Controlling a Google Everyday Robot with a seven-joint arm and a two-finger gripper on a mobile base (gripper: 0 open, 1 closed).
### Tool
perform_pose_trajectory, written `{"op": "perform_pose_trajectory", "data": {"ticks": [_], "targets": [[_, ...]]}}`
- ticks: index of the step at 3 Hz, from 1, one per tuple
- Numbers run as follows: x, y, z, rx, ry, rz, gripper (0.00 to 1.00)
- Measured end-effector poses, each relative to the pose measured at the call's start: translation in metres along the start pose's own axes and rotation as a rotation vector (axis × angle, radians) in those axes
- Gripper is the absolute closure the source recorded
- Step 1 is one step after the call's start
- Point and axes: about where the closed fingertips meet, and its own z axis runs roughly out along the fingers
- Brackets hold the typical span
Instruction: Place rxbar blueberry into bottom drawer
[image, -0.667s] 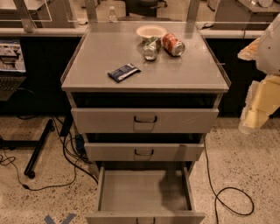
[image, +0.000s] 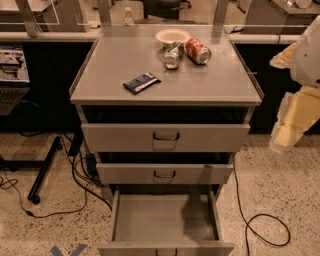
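The rxbar blueberry, a flat dark-blue wrapper with pale print, lies on the left part of the grey cabinet top. The bottom drawer is pulled out and its tray shows nothing inside. My arm hangs at the right edge of the view, and the pale gripper points downward beside the cabinet's right side, well above the height of the cabinet top. It is well to the right of the bar and holds nothing that I can see.
A white bowl, a silver-green can and a red can, both lying down, sit at the back of the cabinet top. The two upper drawers stand slightly ajar. Cables run over the floor on both sides.
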Motion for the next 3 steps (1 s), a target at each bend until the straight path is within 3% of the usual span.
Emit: {"op": "perform_pose_trajectory", "data": {"ticks": [1,2,3], "targets": [[-0.046,-0.007,0.041,-0.031,-0.112,-0.018,0.00],[-0.115,-0.029,0.089,-0.063,-0.229,-0.061,0.00],[-0.181,-0.052,0.136,-0.086,-0.294,-0.100,0.00]]}}
